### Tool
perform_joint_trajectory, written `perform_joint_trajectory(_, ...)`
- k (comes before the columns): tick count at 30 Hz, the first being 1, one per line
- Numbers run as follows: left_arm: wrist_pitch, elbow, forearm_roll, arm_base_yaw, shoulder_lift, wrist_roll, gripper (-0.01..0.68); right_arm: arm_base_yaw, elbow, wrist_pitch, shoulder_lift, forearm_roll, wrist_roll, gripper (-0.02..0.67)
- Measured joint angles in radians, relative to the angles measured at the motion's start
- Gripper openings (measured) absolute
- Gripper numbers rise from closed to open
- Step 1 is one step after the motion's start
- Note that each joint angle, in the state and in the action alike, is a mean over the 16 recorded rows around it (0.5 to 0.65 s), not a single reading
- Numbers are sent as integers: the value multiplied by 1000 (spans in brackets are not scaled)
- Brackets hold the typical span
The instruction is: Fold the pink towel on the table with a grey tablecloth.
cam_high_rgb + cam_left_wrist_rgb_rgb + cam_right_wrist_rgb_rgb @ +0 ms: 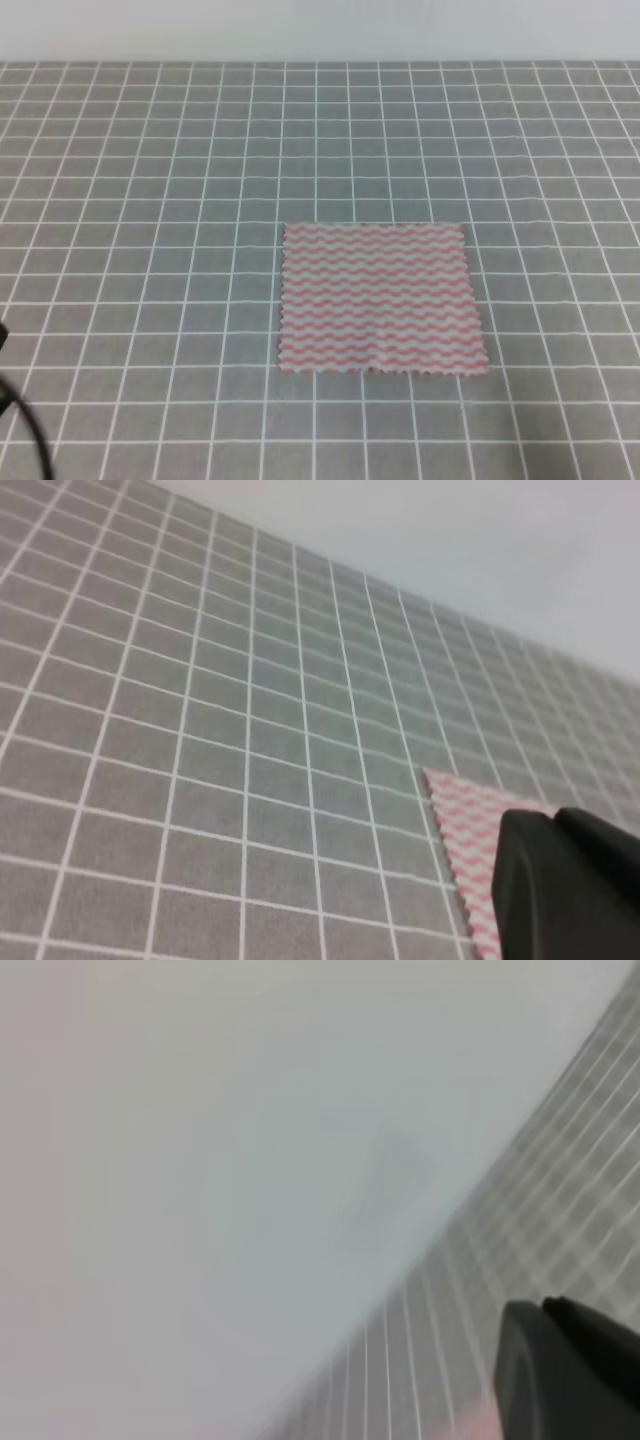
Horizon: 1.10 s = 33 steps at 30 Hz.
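While pink towel (382, 298) lies flat, edges exposed | grey tablecloth (150, 200) all around | tools' opening unclear

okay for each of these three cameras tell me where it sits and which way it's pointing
Exterior high: above the near edge, looking down across the grey grid-lined tablecloth at the flat pink-and-white wavy-striped towel; no gripper visible.
Left wrist: low, facing across the cloth; a dark gripper part fills the lower right.
Right wrist: angled mostly at the pale wall; a dark gripper part at lower right.
Shared: exterior and left wrist both show the towel.
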Motion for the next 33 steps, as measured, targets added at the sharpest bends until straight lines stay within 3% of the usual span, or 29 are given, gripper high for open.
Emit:
perform_joint_trajectory(8,59,-159,-19,-31,231,184,-2,0,-163,281,240,-194,-118,-18)
perform_joint_trajectory(19,44,-253,-39,-181,461,299,-2,24,-531,569,805,-575,-134,-18)
perform_joint_trajectory(26,-4,-285,-41,-248,592,311,-2,145,-696,631,1089,-908,63,-17)
perform_joint_trajectory(33,-101,-308,-43,-264,685,311,-2,279,-797,595,1287,-1141,268,-11)
